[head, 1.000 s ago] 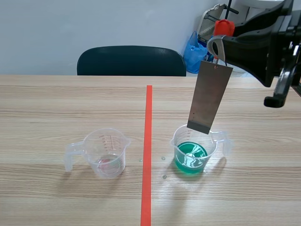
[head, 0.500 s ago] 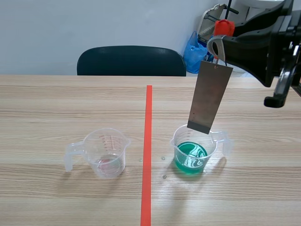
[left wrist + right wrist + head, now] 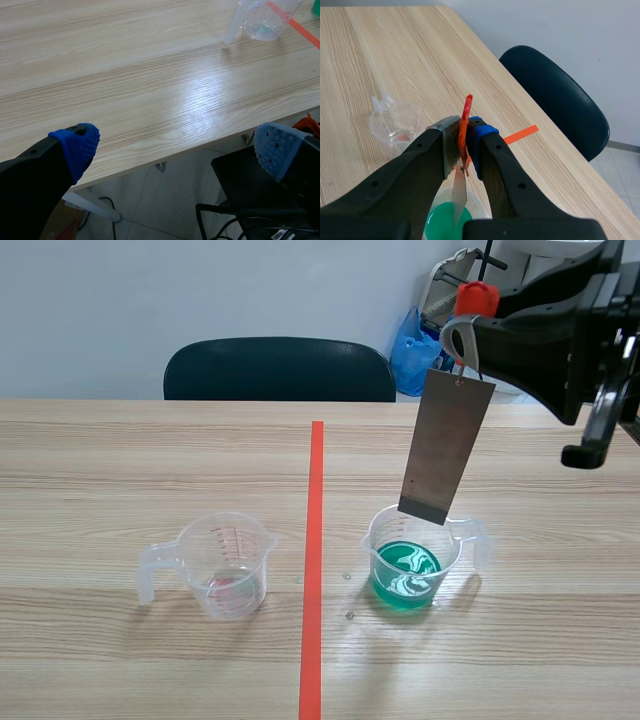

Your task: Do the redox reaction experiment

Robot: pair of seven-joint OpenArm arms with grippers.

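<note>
A grey metal plate [image 3: 445, 450] hangs from an orange clip [image 3: 476, 297] above a clear beaker of green liquid [image 3: 408, 562]; its lower edge is level with the beaker's rim. My right gripper [image 3: 468, 330] is shut on that clip. In the right wrist view the orange clip [image 3: 465, 119] is pinched in the right gripper [image 3: 464, 132], and the plate [image 3: 459, 195] hangs down over the green beaker [image 3: 445, 222]. A second clear beaker [image 3: 222, 565] with a trace of pink liquid stands left of the tape line. My left gripper [image 3: 177, 150] is open, beyond the table's near edge.
A dark chair [image 3: 280, 370] stands behind the table's far edge, with a blue bag [image 3: 412, 350] beside it. The left wrist view shows the table edge [image 3: 165, 155], floor and a black frame below. Small droplets lie near the green beaker.
The sheen on the green liquid's surface has shifted. The plate, the beakers and the right arm have not moved.
</note>
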